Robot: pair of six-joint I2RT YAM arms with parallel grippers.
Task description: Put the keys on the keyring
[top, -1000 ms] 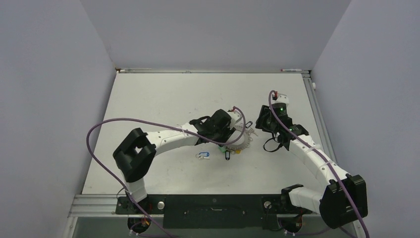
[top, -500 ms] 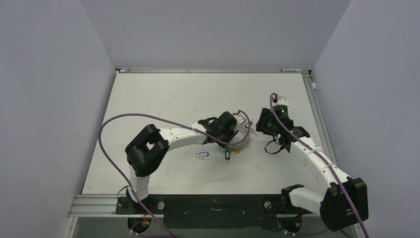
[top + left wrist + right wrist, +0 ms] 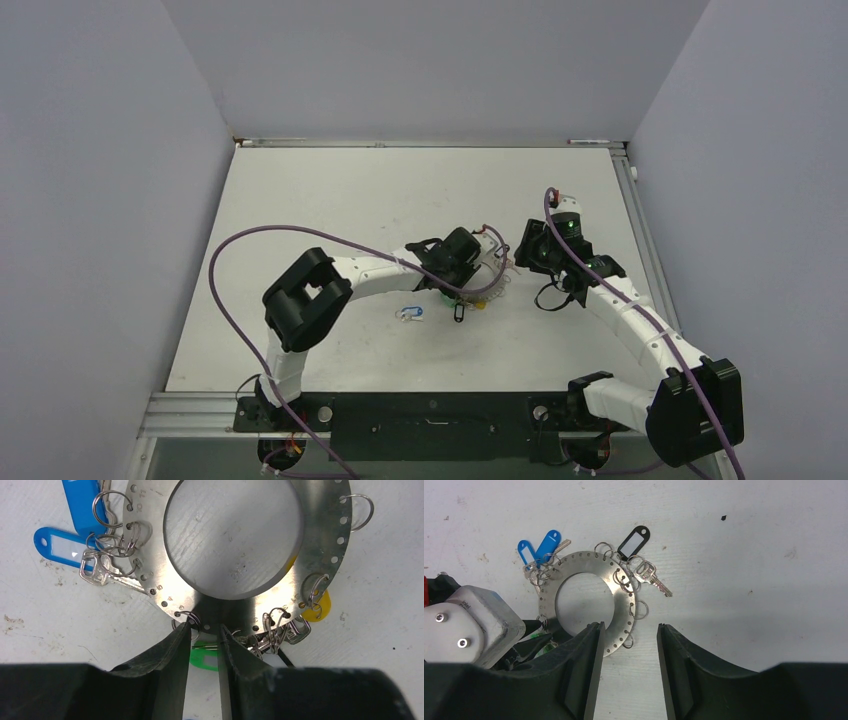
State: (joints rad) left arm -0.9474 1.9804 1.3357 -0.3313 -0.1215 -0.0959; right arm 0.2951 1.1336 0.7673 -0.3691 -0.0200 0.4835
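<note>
from above, the keyring [image 3: 496, 284] lies flat mid-table [image 3: 330, 200], partly hidden under the left gripper [image 3: 487, 272]. the right gripper [image 3: 522, 258] is just beside it, and a loose key [image 3: 408, 313] with a blue tag lies near, apart from the keyring. left wrist view: narrow fingers sit at the keyring's near rim, above a green tag [image 3: 202, 656]; whether they grip it, i cannot tell. right wrist view: fingers wide apart, empty, over the keyring's edge.

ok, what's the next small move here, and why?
Probably close the left gripper on the keyring's near rim: its fingertips sit at that edge with a gap between them. The right gripper hovers open above, and the blue-tagged key lies loose on the table.
</note>
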